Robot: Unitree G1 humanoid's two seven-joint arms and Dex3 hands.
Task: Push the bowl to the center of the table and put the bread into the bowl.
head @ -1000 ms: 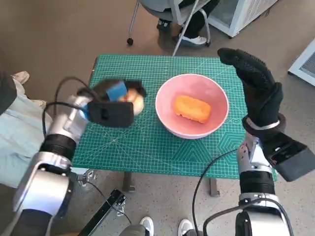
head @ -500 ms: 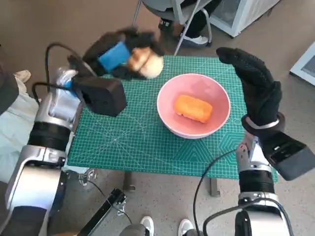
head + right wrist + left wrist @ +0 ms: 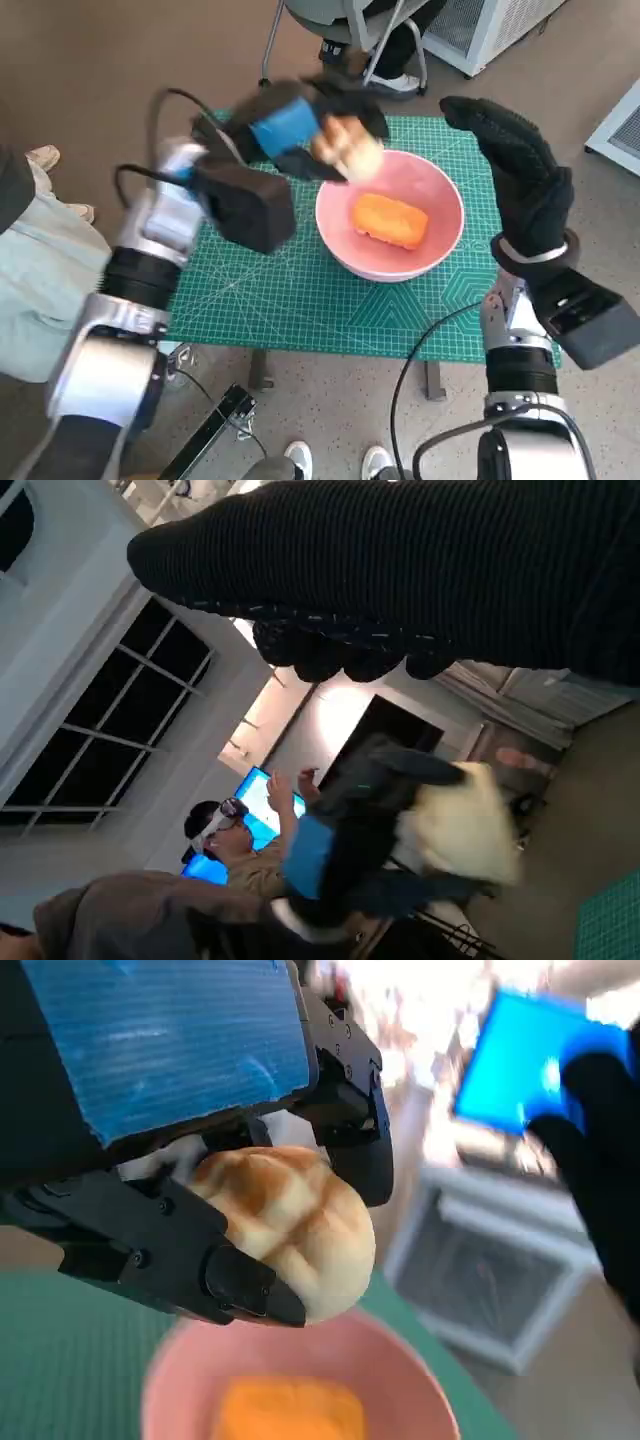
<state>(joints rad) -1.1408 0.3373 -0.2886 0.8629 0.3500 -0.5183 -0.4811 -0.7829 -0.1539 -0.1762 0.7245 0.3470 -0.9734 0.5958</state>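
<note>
**Bun held over the bowl's rim**

Black fingers (image 3: 240, 1285) of the blue-taped left hand (image 3: 300, 130) are clamped around a round, pale bread bun with a browned criss-cross top (image 3: 285, 1225), holding it in the air. In the head view the bun (image 3: 345, 148) hangs above the far-left rim of a wide pink bowl (image 3: 440, 240), clear of the tabletop. The bowl stands on a green cutting mat with a printed grid (image 3: 290, 290) that covers the small tabletop, a little right of the mat's middle. Inside it lies an orange, oblong piece of bread (image 3: 390, 220), also seen below the bun in the left wrist view (image 3: 290, 1415). The right hand in its black knitted glove (image 3: 515, 175) is raised upright at the bowl's right side, holding nothing, fingers extended; it does not touch the rim. The right wrist view shows the glove (image 3: 400, 570) across the top, the bun (image 3: 460, 820) blurred in the left hand beyond it, and a person wearing a headset (image 3: 225, 830) in the background. A chair (image 3: 340, 25) stands beyond the table's far edge.
</note>
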